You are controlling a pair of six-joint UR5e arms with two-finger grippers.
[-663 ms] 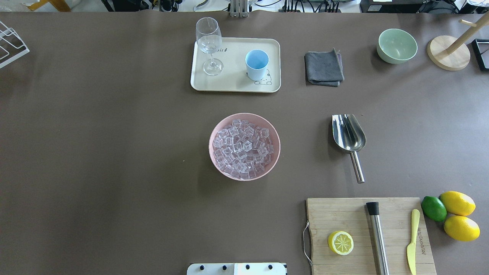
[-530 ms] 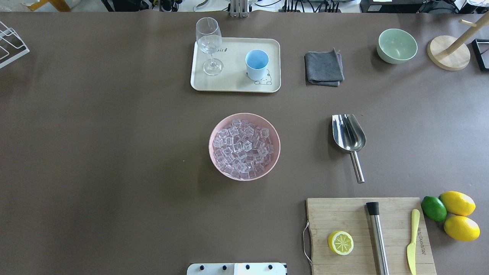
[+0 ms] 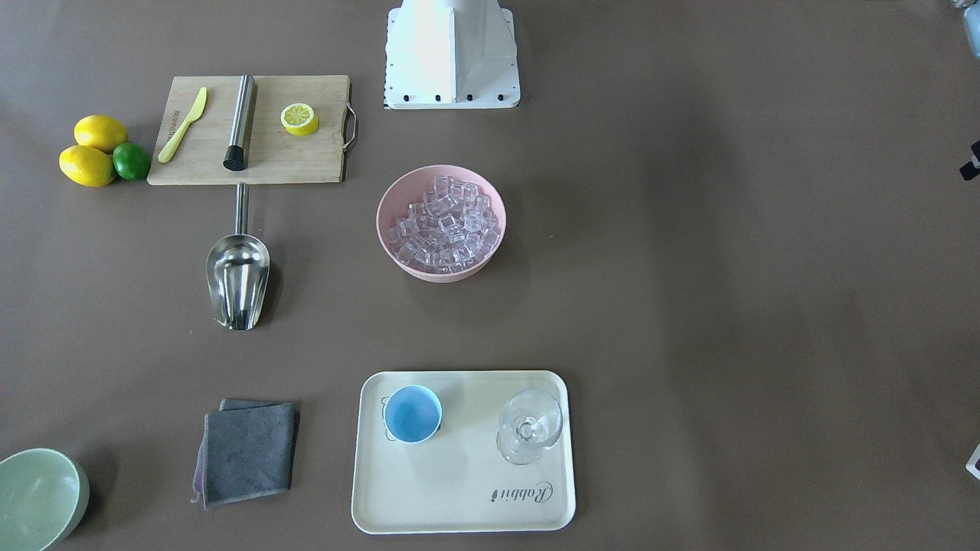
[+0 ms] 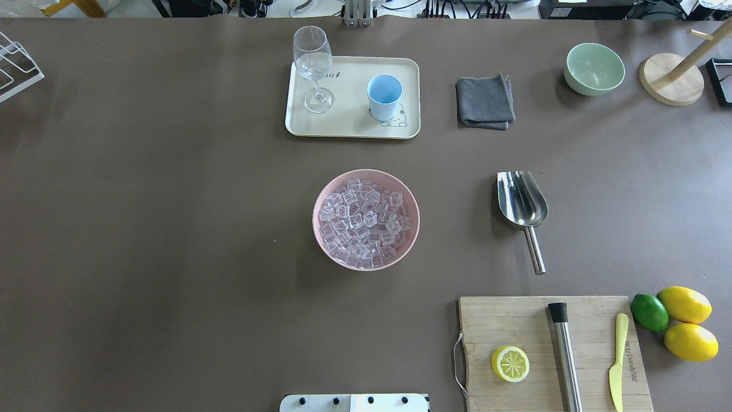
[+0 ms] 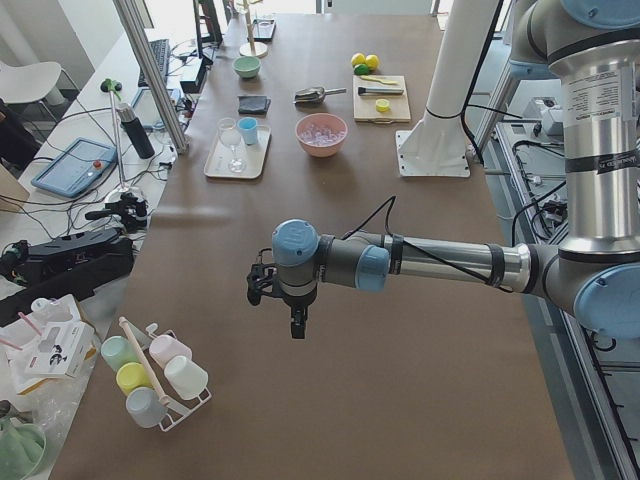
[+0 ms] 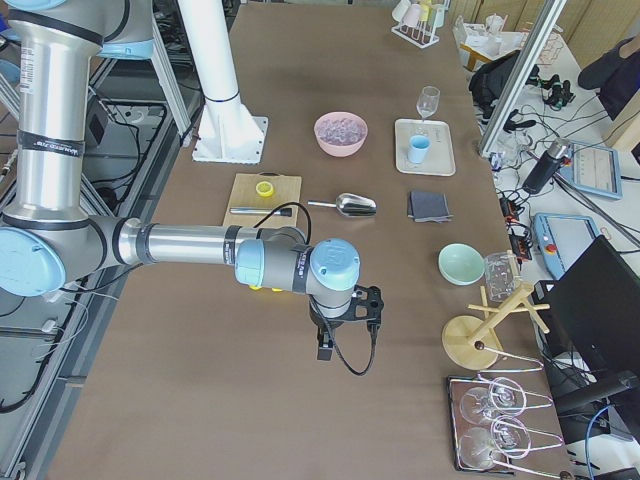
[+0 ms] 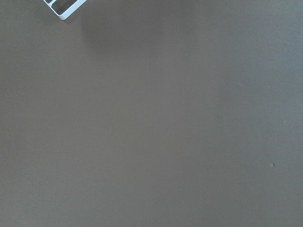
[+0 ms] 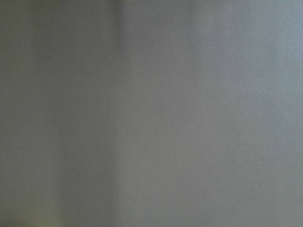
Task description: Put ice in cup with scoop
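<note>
The ice (image 4: pixel 365 229) fills a pink bowl (image 4: pixel 316 220) at mid-desk (image 4: pixel 171 229). The scoop (image 4: pixel 521 200) lies untouched to its right, and the cup (image 4: pixel 384 97) stands on a tray (image 4: pixel 349 125) beyond. The left fingers (image 5: pixel 298 326) and right fingers (image 6: pixel 324 348) hang over the desk's far ends; whether they are open or closed cannot be told.

Overhead, front views opposed (both steep), share pink bowl (image 4: pixel 315 220); wrists face tabletop (image 7: pixel 151 123).
</note>
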